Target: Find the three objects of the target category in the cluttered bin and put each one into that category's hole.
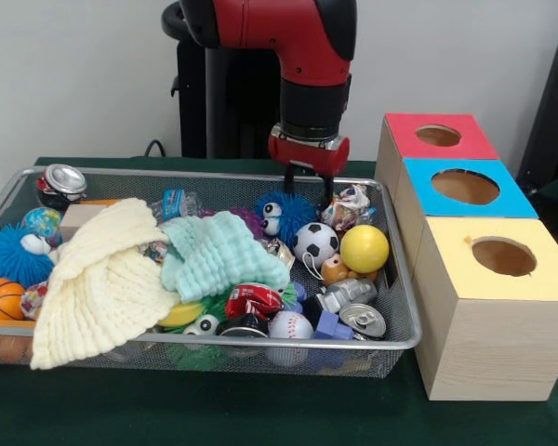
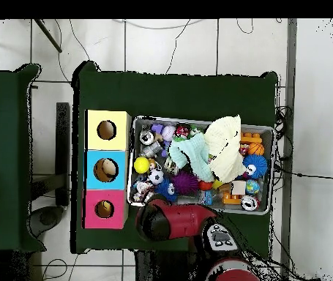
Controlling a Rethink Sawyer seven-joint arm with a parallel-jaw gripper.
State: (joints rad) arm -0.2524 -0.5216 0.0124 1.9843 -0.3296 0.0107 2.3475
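Note:
My gripper [image 1: 308, 186] hangs open over the back of the wire bin [image 1: 205, 174], its black fingers just above a blue fuzzy toy with eyes [image 1: 284, 214] and a crumpled wrapper [image 1: 350, 206]. Nothing is between the fingers. Just in front lie a soccer ball [image 1: 315, 242] and a yellow ball [image 1: 364, 248]. A baseball [image 1: 289, 327], a crushed red can [image 1: 253, 299] and a silver can [image 1: 353, 308] sit near the front rim. In the overhead view the red arm [image 2: 175, 219] hides the gripper.
Three wooden boxes with round holes stand beside the bin: red [image 1: 437, 137], blue [image 1: 465, 186], yellow [image 1: 502, 255]. A cream cloth [image 1: 102, 279] and a mint cloth [image 1: 223, 253] cover the bin's middle. A basketball [image 1: 2, 299], another blue fuzzy toy [image 1: 14, 253] and a can [image 1: 63, 183] lie at its far end.

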